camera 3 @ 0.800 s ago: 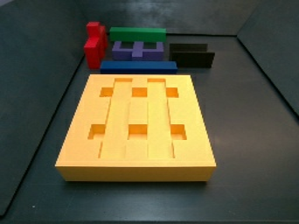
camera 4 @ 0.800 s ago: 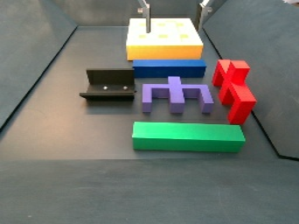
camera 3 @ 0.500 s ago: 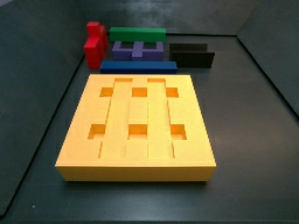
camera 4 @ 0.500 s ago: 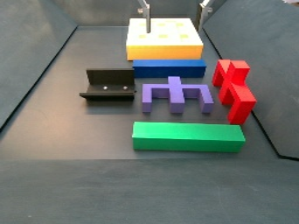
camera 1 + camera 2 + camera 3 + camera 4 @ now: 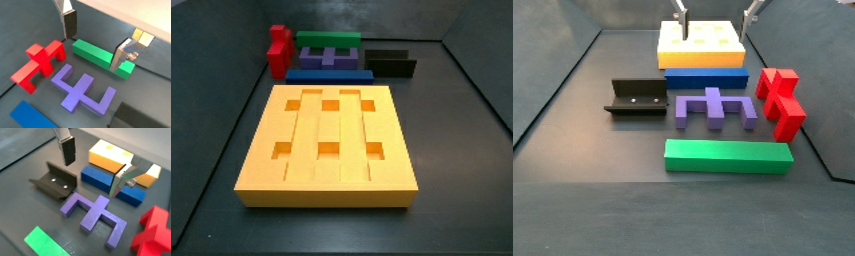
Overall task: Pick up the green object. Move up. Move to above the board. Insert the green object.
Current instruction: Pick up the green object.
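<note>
The green object (image 5: 727,155) is a long green bar lying flat on the dark floor, nearest the camera in this side view; it lies at the far end in a side view (image 5: 329,40). The board (image 5: 329,140) is a large yellow-orange slab with grooves and six square holes. My gripper (image 5: 714,12) hangs high above the purple block, open and empty. In a wrist view my gripper (image 5: 95,40) shows the green bar (image 5: 100,57) far below between the fingers. In a wrist view my gripper (image 5: 93,167) is over the purple block.
A blue bar (image 5: 706,79) lies against the board. A purple block (image 5: 714,108) sits between the blue bar and the green bar. Red pieces (image 5: 780,100) stand on one side of it and the dark fixture (image 5: 636,97) on the other. Grey walls enclose the floor.
The gripper's fingers have shifted very slightly at the top of a side view. No piece has moved.
</note>
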